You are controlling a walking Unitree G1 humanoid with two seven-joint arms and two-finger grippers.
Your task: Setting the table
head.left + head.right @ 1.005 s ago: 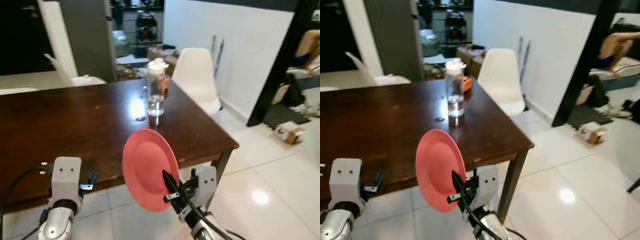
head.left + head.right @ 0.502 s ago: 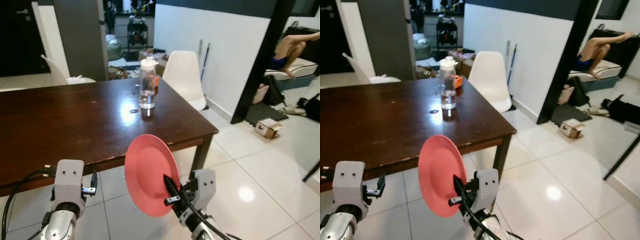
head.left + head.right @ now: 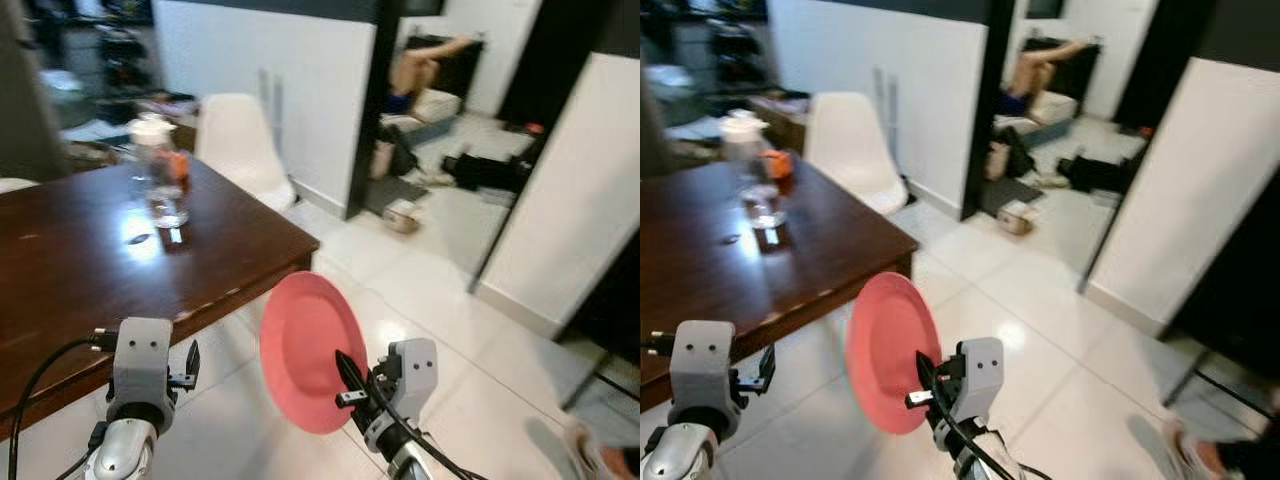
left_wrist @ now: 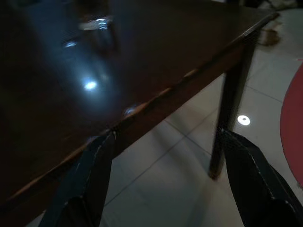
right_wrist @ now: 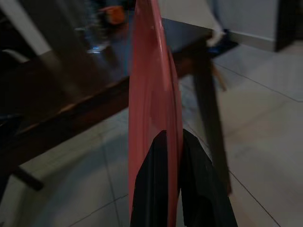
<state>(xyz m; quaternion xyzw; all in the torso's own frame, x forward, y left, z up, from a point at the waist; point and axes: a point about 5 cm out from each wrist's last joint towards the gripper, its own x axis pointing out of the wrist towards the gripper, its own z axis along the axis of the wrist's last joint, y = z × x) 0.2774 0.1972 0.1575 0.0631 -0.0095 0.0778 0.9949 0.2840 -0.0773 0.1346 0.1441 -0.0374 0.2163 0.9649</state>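
Your right gripper (image 3: 347, 378) is clamped on the lower rim of a pink plate (image 3: 310, 350), one black finger on each face — the right wrist view shows the plate (image 5: 152, 104) edge-on between the fingers (image 5: 199, 189). The plate stands nearly upright over the white tiled floor (image 3: 440, 300), just off the corner of the dark wooden table (image 3: 90, 260), which lies ahead and to the left of that gripper.

Your left gripper (image 4: 165, 184) hangs low by the table's near edge with its fingers (image 4: 90, 179) spread wide and nothing between them; beyond them you see the table edge and one table leg (image 4: 229, 104).

Farther along the table from both grippers stands a clear water bottle (image 3: 158, 170) with a white cap, with something small and orange (image 3: 178, 166) right beside it. A white chair (image 3: 240, 150) sits past the table's far side. Through the doorway well ahead of the right gripper, a person (image 3: 415, 75) reclines, with bags (image 3: 480, 170) on the floor nearby. The head views are somewhat blurred.
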